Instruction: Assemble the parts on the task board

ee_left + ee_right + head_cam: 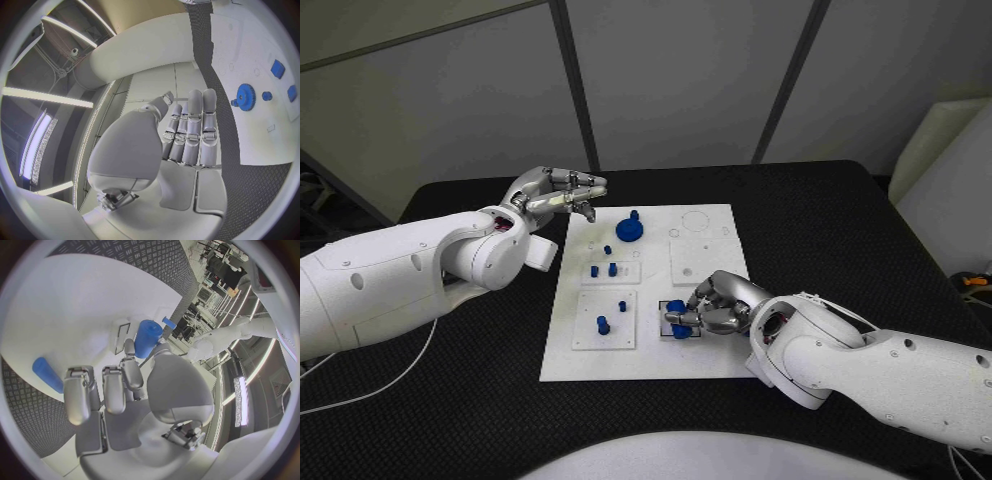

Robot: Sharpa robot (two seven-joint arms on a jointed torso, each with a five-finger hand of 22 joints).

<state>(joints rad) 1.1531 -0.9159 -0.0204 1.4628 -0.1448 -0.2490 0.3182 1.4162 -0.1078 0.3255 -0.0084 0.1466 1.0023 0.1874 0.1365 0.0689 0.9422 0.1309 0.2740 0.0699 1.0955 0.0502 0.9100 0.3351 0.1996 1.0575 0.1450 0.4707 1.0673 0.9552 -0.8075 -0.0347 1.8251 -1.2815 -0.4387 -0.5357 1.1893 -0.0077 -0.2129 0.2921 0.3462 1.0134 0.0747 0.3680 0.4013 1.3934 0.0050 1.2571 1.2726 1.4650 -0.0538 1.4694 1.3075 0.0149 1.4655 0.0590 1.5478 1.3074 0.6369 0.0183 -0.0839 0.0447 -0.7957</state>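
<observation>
- The right hand [705, 308] sat low over the near right part of the white board [711, 222], its fingers [131, 374] curled in round a blue cylinder [147, 338]; it looked pinched between thumb and fingers, though the contact itself was partly hidden
- A second blue piece [47, 374] lay on the board just beside that hand, close to the outer fingers; a careless sweep could have knocked it along the board or off onto the table [848, 230]
- The cylinder seemed to stand at or near a small framed seat; if it had been tilted when pressed down, it might have jammed or popped out of the hold
- The left hand [560, 194] hovered at the far left corner of the board, fingers [195, 125] together and fairly straight, holding nothing that could be seen
- The blue gear [630, 230] stood just beside it on the board, apart from the fingertips; a drift inward by that hand could have bumped it off its place
- Small blue pegs [604, 268] stood in the white blocks down the left side of the board, well apart from both hands, so they were at less risk
- The board lay loose on the table as far as could be judged; a hard push from either hand might have slid it and spoiled the aim
</observation>
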